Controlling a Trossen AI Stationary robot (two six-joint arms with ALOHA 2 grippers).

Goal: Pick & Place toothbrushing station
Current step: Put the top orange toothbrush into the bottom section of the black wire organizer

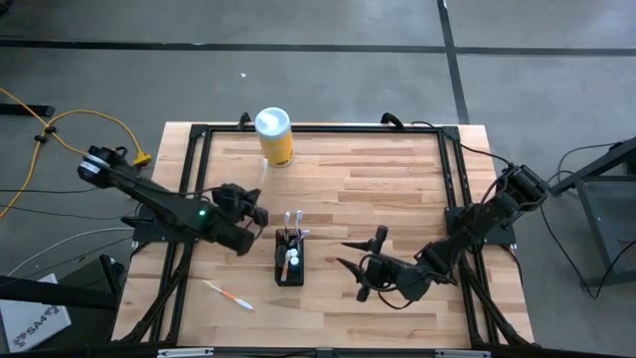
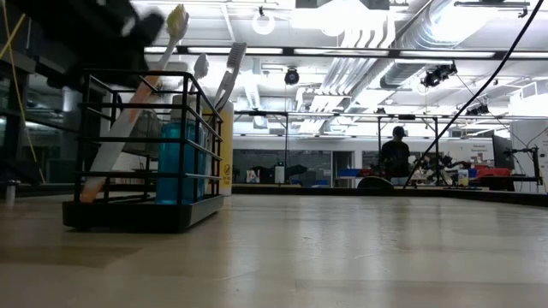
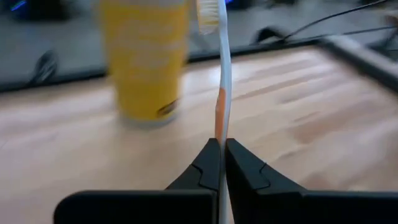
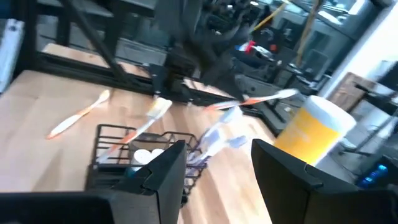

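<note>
You're in a robotics lab — exposed ceiling ducts (image 2: pixel 377 43) and strip lights overhead, a bare concrete floor (image 1: pixel 318 60) (a yellow cable (image 1: pixel 60 124) trails across it), and a person (image 2: pixel 396 156) among cluttered workbenches beyond the wooden table (image 1: pixel 388 199).

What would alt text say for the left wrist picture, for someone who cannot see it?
The left tool is shut on a white toothbrush with an orange band, its bristled head pointing away from the camera. Beyond it a yellow canister stands on the wooden table.
</note>
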